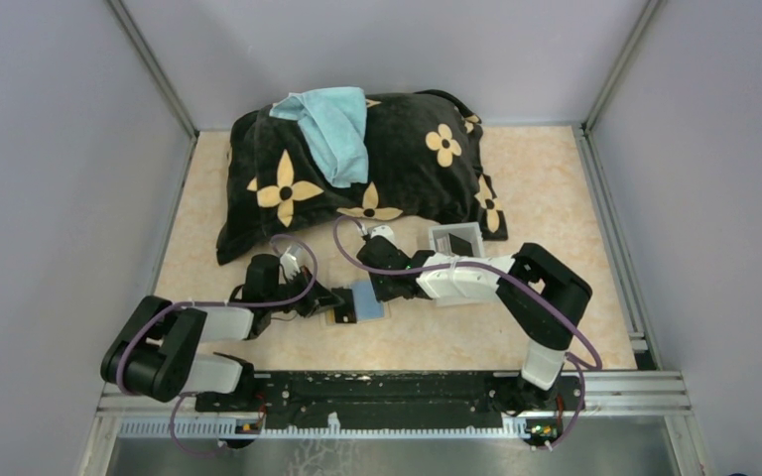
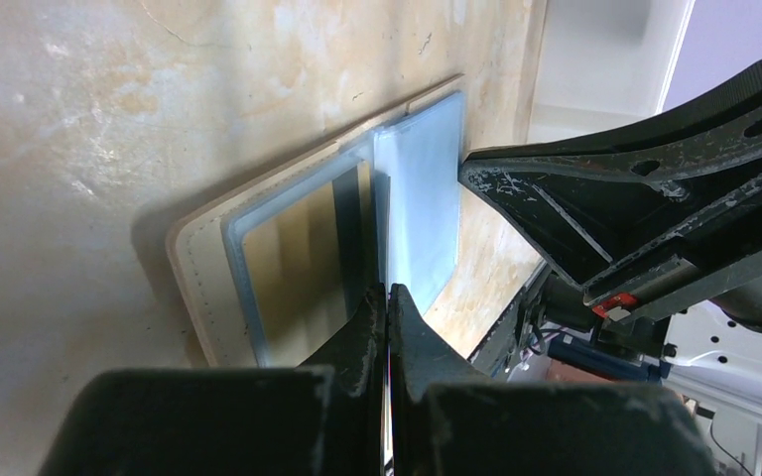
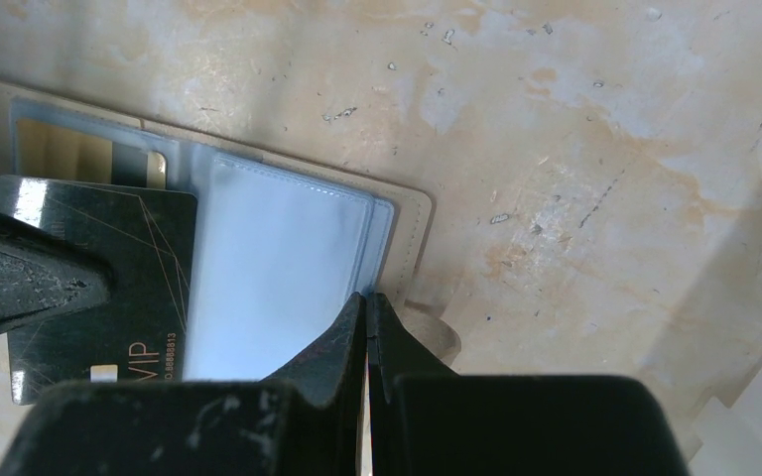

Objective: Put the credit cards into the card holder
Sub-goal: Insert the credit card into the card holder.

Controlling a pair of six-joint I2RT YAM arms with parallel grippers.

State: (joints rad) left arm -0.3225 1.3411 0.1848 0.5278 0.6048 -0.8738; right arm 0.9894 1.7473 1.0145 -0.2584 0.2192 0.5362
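Left jaws tight on black "VIP" card (image 3: 144, 297) over open card holder (image 3: 412, 228); right jaws clenched together.

Tight quarters at card holder (image 1: 362, 300). Left gripper (image 2: 387, 295), pinched on black card (image 3: 109, 268), crowds holder's left half. Right gripper (image 3: 367, 300), clamped at holder's right edge, blocks that side. Black flowered pillow (image 1: 397, 169) walls off ground behind holder. White tray (image 1: 454, 241) sits behind-right of holder, right arm (image 1: 471, 280) slung over it. Open table (image 1: 427, 342) lies between holder and arm bases. More bare surface far right of holder, up to enclosure wall (image 1: 714, 198).
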